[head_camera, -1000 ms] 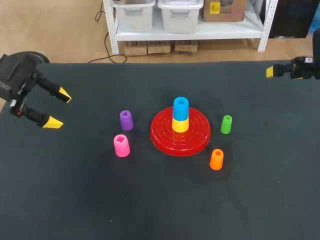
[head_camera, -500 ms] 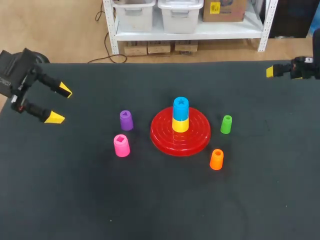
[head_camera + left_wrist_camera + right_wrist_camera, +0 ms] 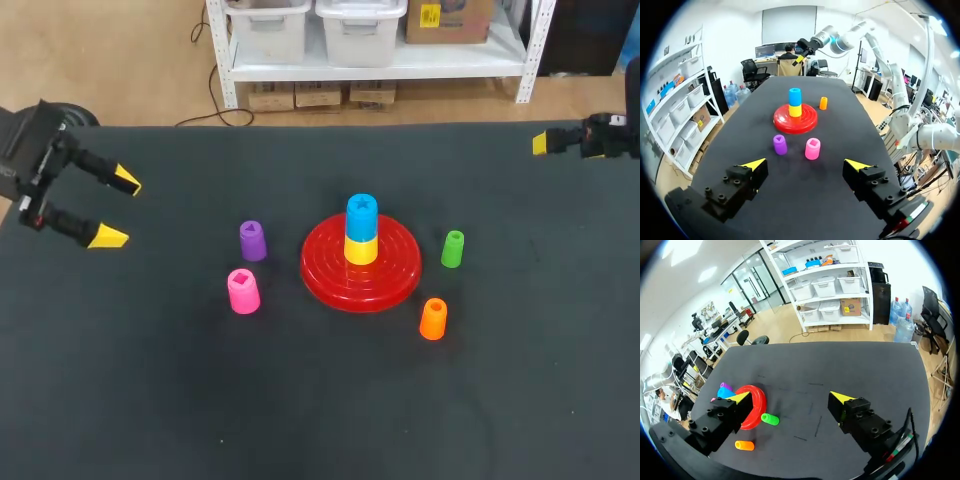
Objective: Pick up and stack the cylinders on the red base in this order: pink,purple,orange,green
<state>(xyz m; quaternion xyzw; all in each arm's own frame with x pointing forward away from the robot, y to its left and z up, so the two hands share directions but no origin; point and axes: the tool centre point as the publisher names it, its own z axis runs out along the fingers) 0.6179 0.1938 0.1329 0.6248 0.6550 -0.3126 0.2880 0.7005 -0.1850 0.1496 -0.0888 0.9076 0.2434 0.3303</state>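
Observation:
The red base (image 3: 385,285) sits mid-table with a yellow cylinder (image 3: 361,250) and a blue cylinder (image 3: 361,212) stacked on it. Left of the base stand the purple cylinder (image 3: 253,241) and the pink cylinder (image 3: 243,291). On its right are the green cylinder (image 3: 453,249) and the orange cylinder (image 3: 433,319). My left gripper (image 3: 115,208) hovers open near the table's left edge, well short of the pink cylinder (image 3: 812,149) and the purple cylinder (image 3: 780,144). My right gripper (image 3: 545,143) is open at the far right back edge, with the green cylinder (image 3: 770,419) and the orange cylinder (image 3: 744,445) far ahead of it.
The black table (image 3: 300,400) bears only the base and the cylinders. In the left wrist view the red base (image 3: 795,119) lies beyond the two near cylinders, and the orange cylinder (image 3: 823,103) is past it.
My left gripper has drifted slightly toward the table's back left, still open. The right arm and all cylinders have stayed put.

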